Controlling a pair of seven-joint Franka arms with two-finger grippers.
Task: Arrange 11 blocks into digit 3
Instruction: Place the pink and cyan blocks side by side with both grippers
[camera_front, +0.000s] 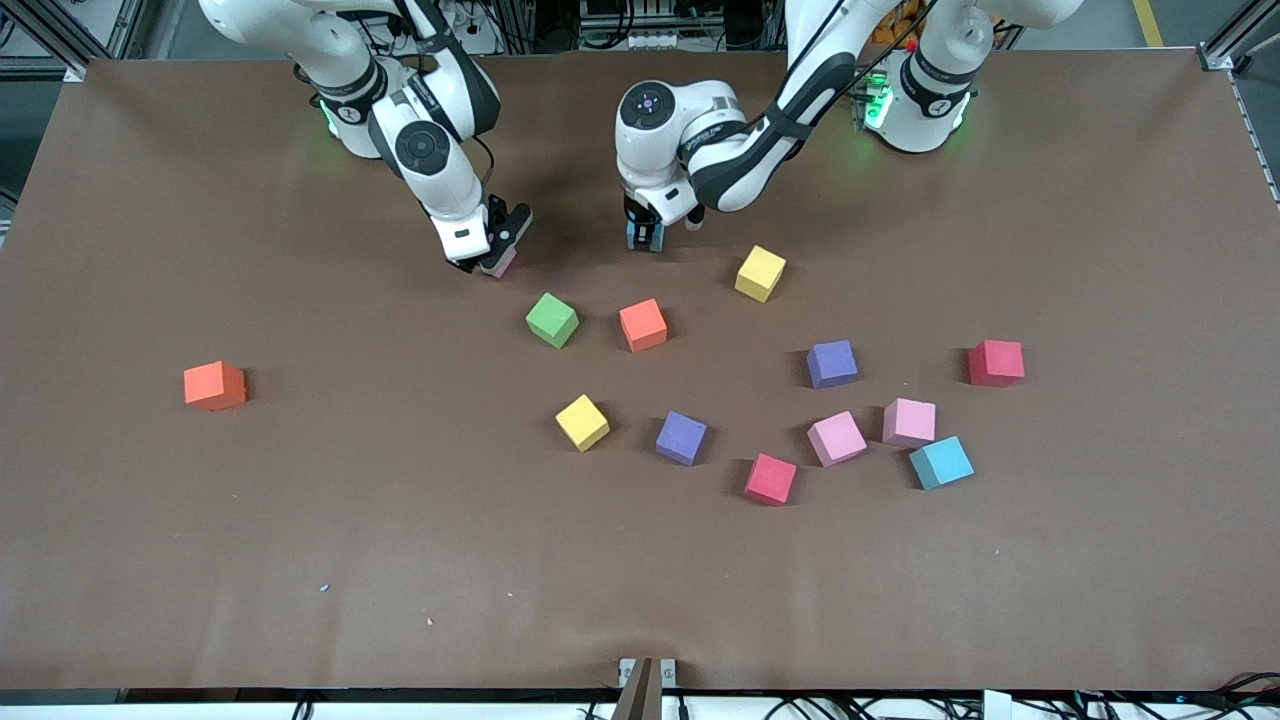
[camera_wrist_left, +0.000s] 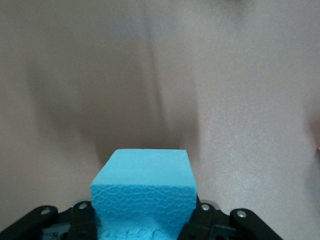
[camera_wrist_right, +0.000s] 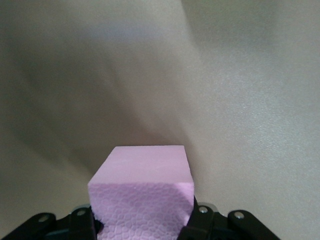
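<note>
A brown mat (camera_front: 300, 560) covers the table, with aluminium framing (camera_front: 60, 40) and cables along its edges.

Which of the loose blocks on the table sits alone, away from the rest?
The orange block toward the right arm's end of the table; the other loose blocks cluster from mid-table toward the left arm's end.

A matte brown tabletop (camera_front: 300, 560) spans the view. A small grey metal bracket (camera_front: 646, 676) sits at the middle of its nearest edge.
</note>
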